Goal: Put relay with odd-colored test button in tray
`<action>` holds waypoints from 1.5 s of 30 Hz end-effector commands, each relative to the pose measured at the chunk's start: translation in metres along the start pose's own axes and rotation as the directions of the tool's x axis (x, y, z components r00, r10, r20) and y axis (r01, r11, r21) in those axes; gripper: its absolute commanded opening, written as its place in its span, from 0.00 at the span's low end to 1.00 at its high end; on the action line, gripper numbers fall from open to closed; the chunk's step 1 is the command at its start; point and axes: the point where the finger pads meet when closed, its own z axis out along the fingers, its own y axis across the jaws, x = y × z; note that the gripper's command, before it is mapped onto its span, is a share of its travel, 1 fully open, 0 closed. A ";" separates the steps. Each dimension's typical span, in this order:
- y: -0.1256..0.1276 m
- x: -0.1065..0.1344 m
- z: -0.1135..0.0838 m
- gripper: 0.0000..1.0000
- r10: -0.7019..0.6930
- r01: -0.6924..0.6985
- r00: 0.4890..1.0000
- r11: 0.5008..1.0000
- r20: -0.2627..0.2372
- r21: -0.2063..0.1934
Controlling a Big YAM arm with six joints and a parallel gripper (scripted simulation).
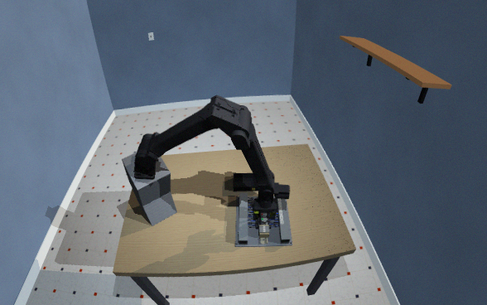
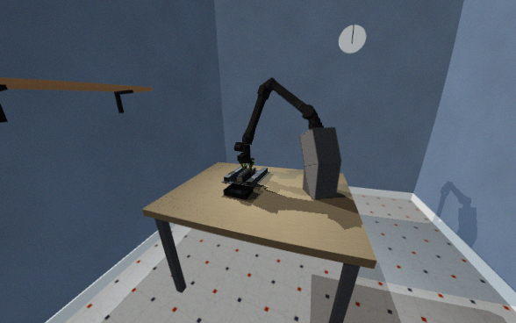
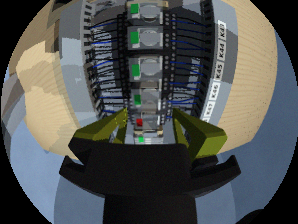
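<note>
A row of several relays sits in sockets on a grey wiring panel (image 1: 244, 237) (image 2: 229, 175) (image 3: 80, 50). Most have green test buttons, such as one relay (image 3: 148, 36) farther up the row; one relay (image 3: 148, 123) has a red button. My gripper (image 1: 263, 216) (image 2: 247, 169) (image 3: 149, 111) is open and low over the panel. Its olive fingers stand on either side of the red-button relay, and I cannot tell whether they touch it. A black tray (image 1: 242, 182) (image 2: 237, 190) stands open side up at the panel's far end, partly hidden by the arm in the top view.
The arm's grey pedestal (image 1: 151, 195) (image 2: 321, 163) stands at the left of the wooden table (image 1: 199, 249) (image 2: 281, 219). A wooden wall shelf (image 1: 393, 62) (image 2: 66, 84) hangs well above and away from the table.
</note>
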 end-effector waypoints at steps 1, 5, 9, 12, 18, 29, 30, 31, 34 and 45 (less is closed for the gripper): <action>-0.008 0.004 0.006 0.59 0.001 -0.001 1.000 1.000 0.001 0.014; -0.003 0.004 0.009 0.59 -0.001 0.001 1.000 1.000 0.002 0.003; -0.004 0.004 0.008 0.59 0.000 0.000 1.000 1.000 0.002 0.006; -0.010 0.004 0.002 0.59 0.001 -0.001 1.000 1.000 0.002 0.020; -0.016 0.004 -0.004 0.59 0.002 -0.002 1.000 0.999 0.002 0.032; -0.018 0.004 -0.007 0.59 0.002 -0.002 1.000 0.999 0.002 0.037; -0.018 0.004 -0.007 0.59 0.002 -0.002 1.000 0.999 0.002 0.038; -0.018 0.004 -0.007 0.59 0.002 -0.002 1.000 0.999 0.002 0.038; -0.018 0.004 -0.007 0.59 0.002 -0.002 1.000 0.999 0.002 0.038; -0.019 0.004 -0.007 0.59 0.002 -0.002 1.000 0.999 0.002 0.039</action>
